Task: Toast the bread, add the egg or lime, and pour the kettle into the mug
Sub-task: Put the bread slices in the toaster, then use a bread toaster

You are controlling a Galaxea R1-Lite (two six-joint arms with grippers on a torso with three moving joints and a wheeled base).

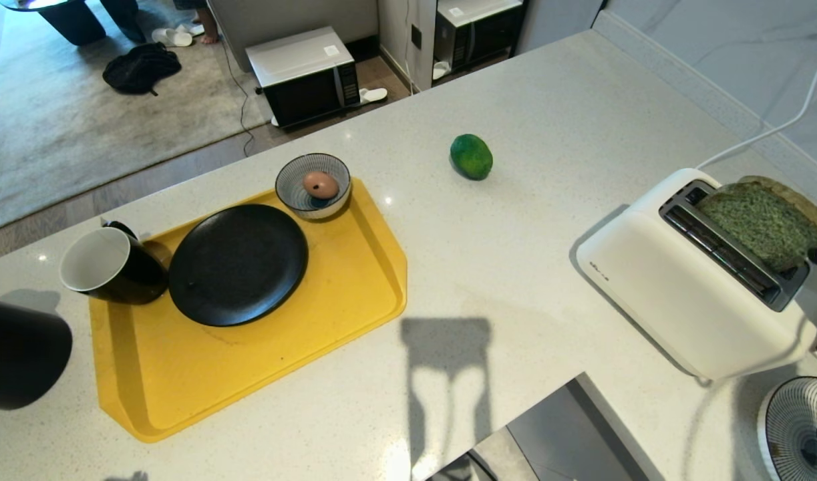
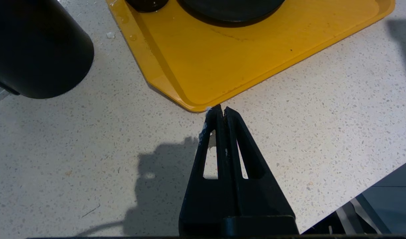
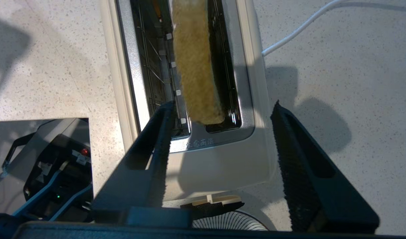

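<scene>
The pale green bread (image 1: 762, 224) stands in the far slot of the white toaster (image 1: 682, 287), its upper half sticking out. My right gripper (image 3: 222, 106) hovers open over the toaster's (image 3: 219, 159) near end, a finger on each side, with the bread's (image 3: 194, 66) edge just beyond the tips and nothing held. The lime (image 1: 471, 156) lies on the counter. An egg (image 1: 320, 184) rests in a striped bowl (image 1: 301, 200). The black mug (image 1: 111, 266) leans on the yellow tray (image 1: 355, 280). The kettle (image 1: 17, 354) stands at the left. My left gripper (image 2: 221, 109) is parked shut by the tray corner (image 2: 196, 103).
A black plate (image 1: 238, 264) lies on the tray. A second striped bowl (image 1: 799, 427) sits beside the toaster, near its lever (image 3: 211, 200). The toaster's white cord (image 1: 775, 127) runs to the wall. The counter has a cut-out edge (image 1: 548, 421) in front.
</scene>
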